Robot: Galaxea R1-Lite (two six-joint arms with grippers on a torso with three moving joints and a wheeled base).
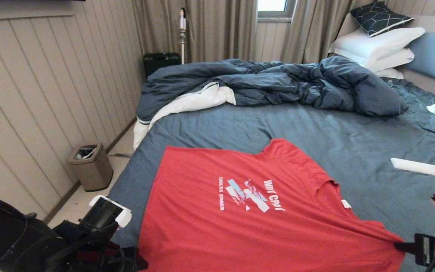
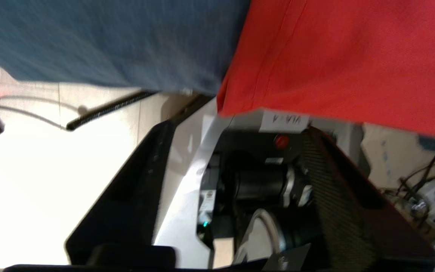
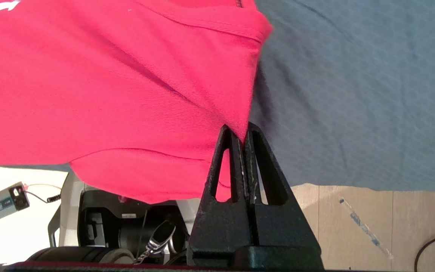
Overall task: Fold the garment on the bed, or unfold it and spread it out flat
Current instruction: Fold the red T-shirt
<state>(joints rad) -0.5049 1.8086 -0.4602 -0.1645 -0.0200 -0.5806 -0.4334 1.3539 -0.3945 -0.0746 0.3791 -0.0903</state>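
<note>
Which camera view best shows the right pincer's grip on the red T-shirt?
The right wrist view: the right pincer pinches the T-shirt sleeve edge. The head view catches only its tip at the frame's edge; the left wrist view misses it.

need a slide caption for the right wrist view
Right gripper shut on a corner of the red T-shirt, pulling it taut over the slate-blue bed.
</note>
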